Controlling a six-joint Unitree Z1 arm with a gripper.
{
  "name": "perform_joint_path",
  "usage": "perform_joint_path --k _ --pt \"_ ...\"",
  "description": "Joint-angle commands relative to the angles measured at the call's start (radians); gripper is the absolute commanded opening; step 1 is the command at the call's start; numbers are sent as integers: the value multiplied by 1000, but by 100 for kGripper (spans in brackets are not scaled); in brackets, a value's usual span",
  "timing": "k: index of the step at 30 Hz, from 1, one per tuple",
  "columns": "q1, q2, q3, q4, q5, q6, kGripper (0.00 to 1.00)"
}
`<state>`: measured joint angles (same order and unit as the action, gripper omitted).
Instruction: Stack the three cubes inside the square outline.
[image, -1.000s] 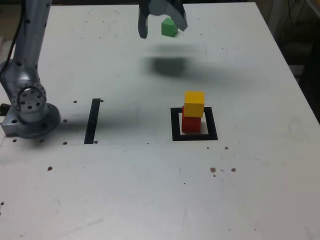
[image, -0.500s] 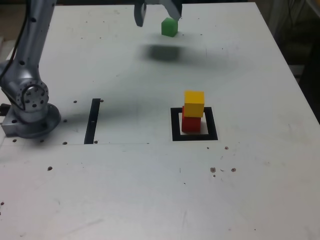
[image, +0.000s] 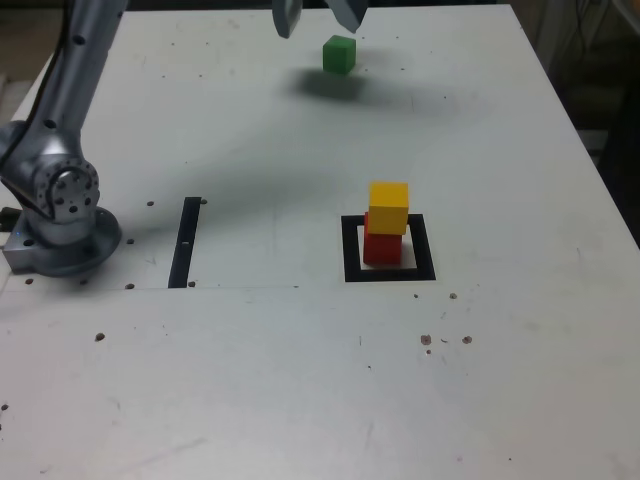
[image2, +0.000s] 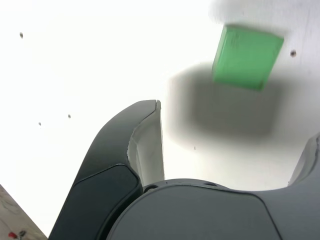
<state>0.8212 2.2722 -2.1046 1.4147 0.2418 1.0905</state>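
The yellow cube (image: 388, 206) sits on the red cube (image: 382, 247) inside the square outline (image: 349, 250), right of centre in the exterior view. The green cube (image: 339, 54) lies alone on the table near the far edge. My gripper (image: 318, 20) hangs open above the table and shows just above the green cube in the exterior view, partly cut off by the frame's top. In the wrist view the green cube (image2: 246, 57) lies beyond the spread fingers (image2: 145, 145) of the gripper (image2: 237, 120), with nothing between them.
The arm's grey base (image: 60, 220) stands at the exterior view's left. A thin black strip (image: 185, 241) lies beside it. The white table (image: 300, 380) ends close behind the green cube, and dark clutter lies past its right edge.
The gripper has moved toward the table's far edge and partly out of the exterior view. Its shadow has shrunk and slid toward the green cube. The cubes have not moved.
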Motion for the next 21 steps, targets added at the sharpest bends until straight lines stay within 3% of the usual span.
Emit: perform_joint_path --k 1,21 --pt "5 23 -24 5 3 12 99" --pt "6 198 -218 35 5 49 95"
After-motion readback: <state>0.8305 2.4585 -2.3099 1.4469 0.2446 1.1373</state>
